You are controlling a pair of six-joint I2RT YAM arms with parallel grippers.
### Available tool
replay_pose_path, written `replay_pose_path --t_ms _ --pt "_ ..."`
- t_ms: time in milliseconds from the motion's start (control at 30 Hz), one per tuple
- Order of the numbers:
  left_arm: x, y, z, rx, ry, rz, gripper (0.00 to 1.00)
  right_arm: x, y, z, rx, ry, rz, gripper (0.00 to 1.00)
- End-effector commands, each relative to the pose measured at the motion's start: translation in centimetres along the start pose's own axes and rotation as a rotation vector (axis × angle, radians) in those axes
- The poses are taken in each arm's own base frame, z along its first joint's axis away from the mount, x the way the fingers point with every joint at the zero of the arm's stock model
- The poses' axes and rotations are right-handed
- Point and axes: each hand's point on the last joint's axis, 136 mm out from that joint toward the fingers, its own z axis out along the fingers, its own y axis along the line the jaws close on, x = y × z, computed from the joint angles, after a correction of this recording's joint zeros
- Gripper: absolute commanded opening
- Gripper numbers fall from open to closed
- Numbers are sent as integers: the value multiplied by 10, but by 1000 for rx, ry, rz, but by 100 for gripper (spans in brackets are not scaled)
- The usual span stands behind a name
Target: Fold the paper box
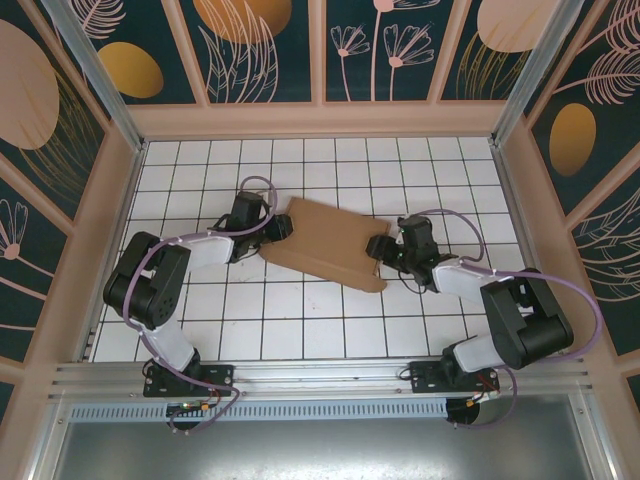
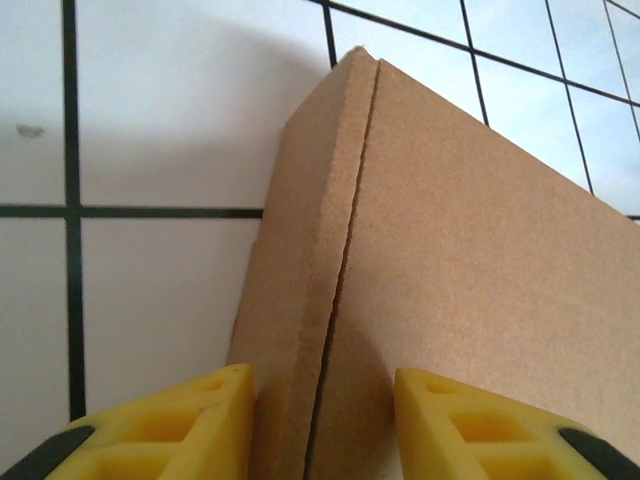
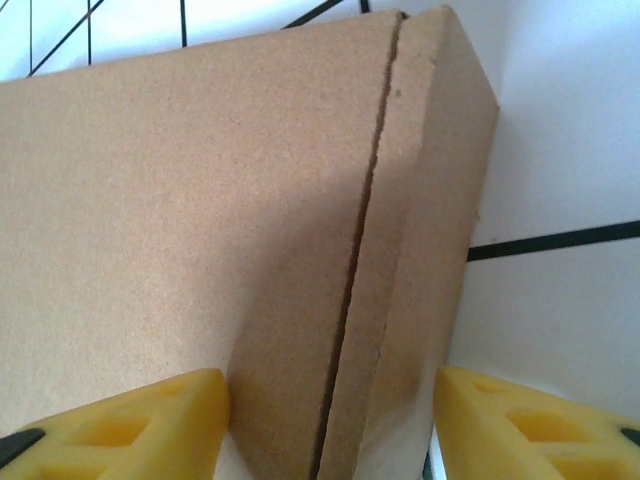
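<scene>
My arm bases sit nearest; mid-tabletop the box lies mostly closed, near flap loose. I judge tucking remains. Left gripper and right gripper each spread astride an end seam

Brown paper box, flat mid-table

No legible text, labels or numbers anywhere.

Box: plain brown cardboard. Table: white, gridded with black lines. Fingers: yellow, tipped with black. Arms: black and white, cabled in lilac. Walls: dark teal, patterned with peach flowers and ochre ovals.
</scene>
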Motion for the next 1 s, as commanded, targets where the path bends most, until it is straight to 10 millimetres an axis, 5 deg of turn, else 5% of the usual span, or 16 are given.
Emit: replay_pose_path --t_ms 0,100,200,400,533,733,967 --pt "28 22 19 -92 164 20 42 56 -8 4 52 180 -35 63" --pt "9 18 27 -115 150 67 46 73 21 3 -33 223 -66 71" --pt "-24 9 15 -126 61 98 54 80 43 -3 -94 230 -99 77" --pt "-85 -16 -67 -163 -183 120 59 46 18 -27 116 104 -183 82" --pt "-78 -25 -109 -115 -239 8 57 16 29 -50 117 -38 -284 85" --pt "-30 -24 -128 63 -250 -321 52 -5 101 -51 -22 -76 -633 86" --pt "-47 1 -169 -96 -406 -285 55 45 156 10 29 71 -1237 96"
